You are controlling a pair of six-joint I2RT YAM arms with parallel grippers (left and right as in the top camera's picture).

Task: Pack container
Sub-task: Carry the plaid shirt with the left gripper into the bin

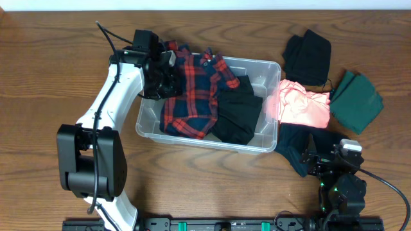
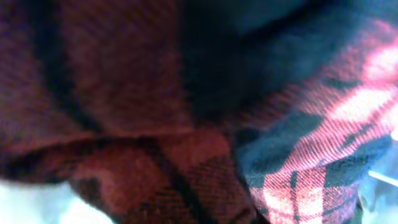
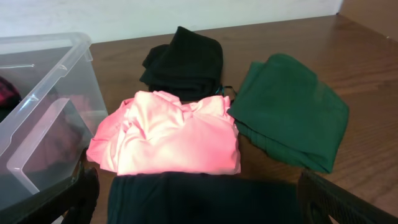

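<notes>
The clear plastic container stands at mid-table and shows at the left of the right wrist view. A red plaid shirt and a black garment lie inside it. My left gripper is at the container's back left corner, pressed into the plaid shirt. The fabric fills the left wrist view and hides the fingers. My right gripper is open, its fingers spread over a dark navy garment that lies right of the container.
On the table right of the container lie a pink garment, a green garment and a black garment. The navy garment lies in front of the pink one.
</notes>
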